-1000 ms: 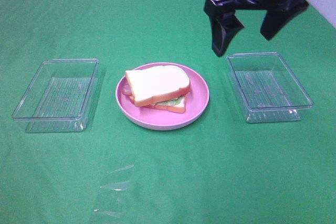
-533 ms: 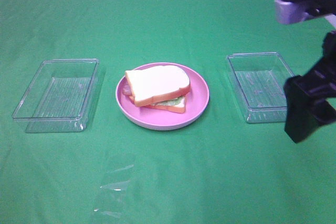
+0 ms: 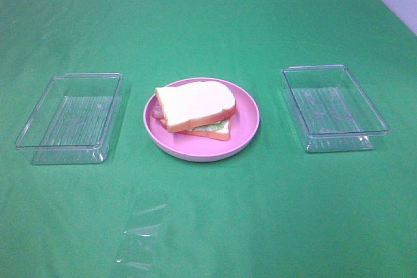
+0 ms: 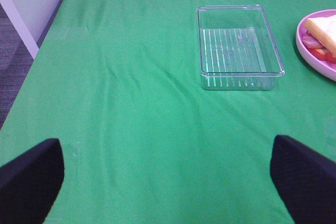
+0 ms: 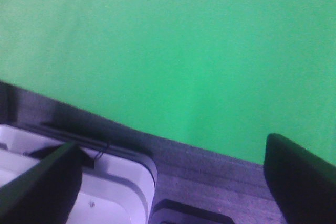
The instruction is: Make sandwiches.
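Both grippers are seen only in the wrist views; the right gripper [image 5: 173,182], which hung above the right-hand tray [image 3: 334,107] a second ago, has been withdrawn from the high view entirely. Its jaws are spread wide over the edge of the green cloth [image 5: 173,51], with nothing held or touched. The left gripper [image 4: 168,182] is likewise spread fully, empty, above bare cloth short of the left-hand tray [image 4: 239,46]. The sandwich [image 3: 195,107] is left unmoved on the pink plate [image 3: 247,122], which lies between the two clear trays, apart from both.
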Tool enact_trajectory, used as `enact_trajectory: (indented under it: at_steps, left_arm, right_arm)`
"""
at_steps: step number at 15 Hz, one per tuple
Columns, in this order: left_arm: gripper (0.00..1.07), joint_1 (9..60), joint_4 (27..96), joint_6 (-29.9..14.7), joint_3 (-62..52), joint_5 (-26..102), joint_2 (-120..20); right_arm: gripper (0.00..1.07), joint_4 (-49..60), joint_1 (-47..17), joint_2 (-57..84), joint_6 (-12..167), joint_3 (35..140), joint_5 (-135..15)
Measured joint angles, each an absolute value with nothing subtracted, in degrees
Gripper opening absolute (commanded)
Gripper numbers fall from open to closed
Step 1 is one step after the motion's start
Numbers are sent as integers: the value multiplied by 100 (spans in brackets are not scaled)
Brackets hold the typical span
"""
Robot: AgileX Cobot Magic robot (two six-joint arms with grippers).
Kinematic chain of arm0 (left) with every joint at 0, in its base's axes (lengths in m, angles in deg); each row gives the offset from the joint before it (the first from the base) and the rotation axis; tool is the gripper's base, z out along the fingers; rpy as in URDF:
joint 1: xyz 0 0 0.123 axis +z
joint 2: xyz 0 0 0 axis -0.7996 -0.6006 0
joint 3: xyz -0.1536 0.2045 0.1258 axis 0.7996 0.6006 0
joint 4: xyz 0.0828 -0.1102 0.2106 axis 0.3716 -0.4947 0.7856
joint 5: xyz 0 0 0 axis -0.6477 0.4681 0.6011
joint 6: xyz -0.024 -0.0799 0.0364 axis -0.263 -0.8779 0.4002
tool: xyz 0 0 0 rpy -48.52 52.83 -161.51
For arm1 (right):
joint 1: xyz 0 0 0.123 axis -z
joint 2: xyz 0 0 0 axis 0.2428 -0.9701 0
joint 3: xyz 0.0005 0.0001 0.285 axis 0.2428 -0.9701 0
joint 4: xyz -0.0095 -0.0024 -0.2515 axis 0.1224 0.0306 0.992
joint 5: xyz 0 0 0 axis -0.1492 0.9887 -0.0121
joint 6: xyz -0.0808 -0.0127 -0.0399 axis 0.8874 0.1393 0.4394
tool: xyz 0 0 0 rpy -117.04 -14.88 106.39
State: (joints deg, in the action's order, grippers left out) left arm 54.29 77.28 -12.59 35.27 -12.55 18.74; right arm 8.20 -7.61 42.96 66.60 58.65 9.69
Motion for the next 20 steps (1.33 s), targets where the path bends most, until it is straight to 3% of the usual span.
enact_trajectory:
  at_steps: [2,7,20]
  left_arm:
    - [100,5429,7728,-1259,3527,-1255,1874]
    - [100,5429,7728,-1259,3527,-1255,1874]
    - [100,5429,7728,-1259,3527,-1255,1874]
  right_arm:
    - [89,855,448,5683,7210,5481,820]
    - [89,815,1411,7780,7365,5000,682]
    - [89,729,1502,8250,7365,4599,648]
